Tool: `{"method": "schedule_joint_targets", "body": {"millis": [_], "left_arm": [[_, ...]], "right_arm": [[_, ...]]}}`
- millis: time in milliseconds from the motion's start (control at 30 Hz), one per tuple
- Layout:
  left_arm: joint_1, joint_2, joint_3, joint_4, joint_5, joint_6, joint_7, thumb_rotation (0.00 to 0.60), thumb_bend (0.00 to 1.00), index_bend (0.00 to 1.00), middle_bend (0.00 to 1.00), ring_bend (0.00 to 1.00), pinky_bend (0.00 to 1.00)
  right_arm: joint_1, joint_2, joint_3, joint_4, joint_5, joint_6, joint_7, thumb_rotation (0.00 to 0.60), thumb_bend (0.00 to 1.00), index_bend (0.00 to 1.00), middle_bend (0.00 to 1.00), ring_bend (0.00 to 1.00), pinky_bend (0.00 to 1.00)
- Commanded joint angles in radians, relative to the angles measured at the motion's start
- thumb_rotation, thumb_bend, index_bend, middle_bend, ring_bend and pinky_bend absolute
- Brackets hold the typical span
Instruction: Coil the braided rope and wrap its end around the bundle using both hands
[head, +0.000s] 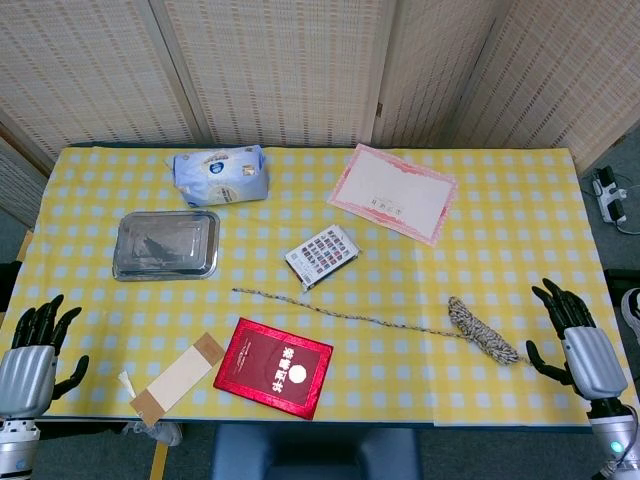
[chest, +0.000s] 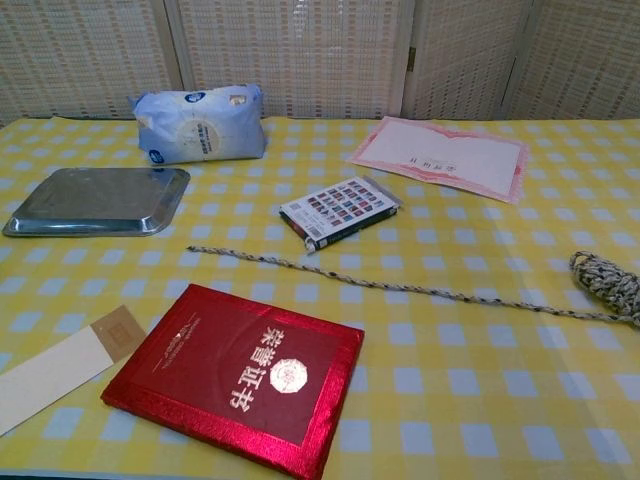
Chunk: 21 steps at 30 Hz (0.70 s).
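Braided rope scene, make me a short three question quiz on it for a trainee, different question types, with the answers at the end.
1. True or false: the left hand is gripping the braided rope.
2. Multiple choice: which thing lies nearest the rope's loose end? A) metal tray B) red booklet C) pink-bordered certificate
3. Fill in: the rope's coiled bundle lies closest to the robot's ____ hand.

Key:
1. False. Both hands hover above the table edge with fingers apart, holding nothing.
2. B. The loose end stops just above the red booklet.
3. Right. The bundle sits just left of the right hand in the head view.
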Motion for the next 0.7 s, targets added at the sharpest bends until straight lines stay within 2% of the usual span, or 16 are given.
{"method": "schedule_joint_targets", "body": {"millis": [33,467,700], "left_arm": [[-0.002,-0.003,-0.001,0.003,-0.003,-0.004,0.0,0.6,0.4,0.19,0.03,0.0,0.0],[0.0,-0.003,0.002,0.009,0.005,0.005,-0.01,0.6,0.4,0.19,0.03,0.0,0.0],[0.008,0.0,0.008,0.009,0.011,0.015,-0.017,0.6,0.4,0.19,0.03,0.0,0.0]], "right_arm": [[0.002,-0.002,0.001,-0.001,0.0,-0.001,-0.004,0.6,0.48,0.0,0.0,0.0,0.0],[-0.003,-0.002,-0.003,-0.009,0.014,-0.007,-0.019,0.6,0.49,0.0,0.0,0.0,0.0],[0.004,-0.015,-0.006,-0.023,0.073,-0.067,-0.058,0.6,0.48,0.0,0.0,0.0,0.0]]}}
